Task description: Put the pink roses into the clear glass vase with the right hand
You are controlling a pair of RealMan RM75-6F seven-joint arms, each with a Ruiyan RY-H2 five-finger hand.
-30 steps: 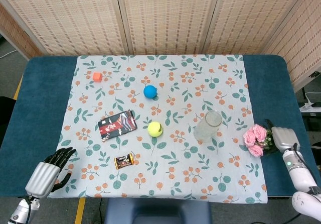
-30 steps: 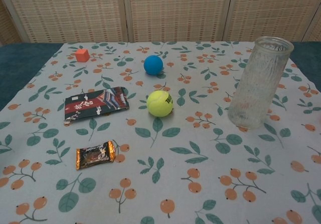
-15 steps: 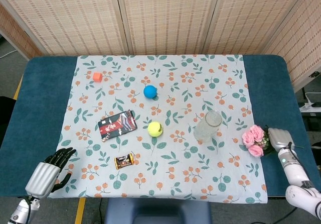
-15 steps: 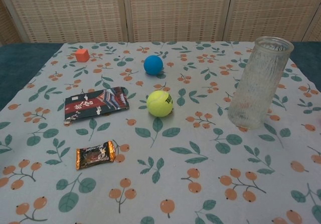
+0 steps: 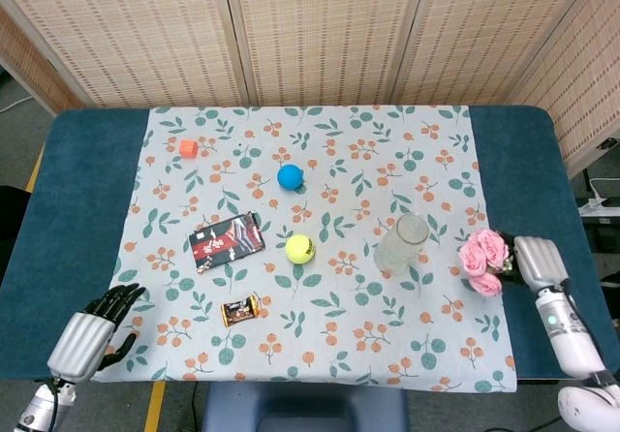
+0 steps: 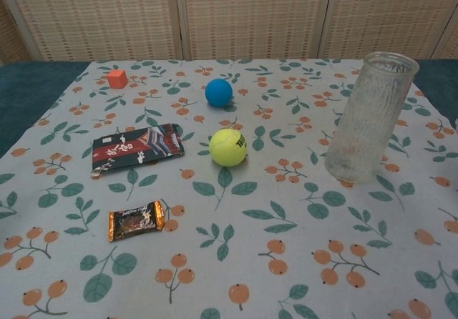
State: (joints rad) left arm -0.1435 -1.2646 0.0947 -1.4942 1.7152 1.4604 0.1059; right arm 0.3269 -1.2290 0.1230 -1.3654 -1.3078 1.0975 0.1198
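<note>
Now the right hand (image 5: 536, 262) pinches the pink roses (image 5: 481, 255) in its fingers, closer to the clear glass vase (image 5: 401, 243) than before.

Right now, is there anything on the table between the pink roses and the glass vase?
No. In the head view only bare flowered tablecloth lies between the pink roses, held by the right hand, and the glass vase.
</note>
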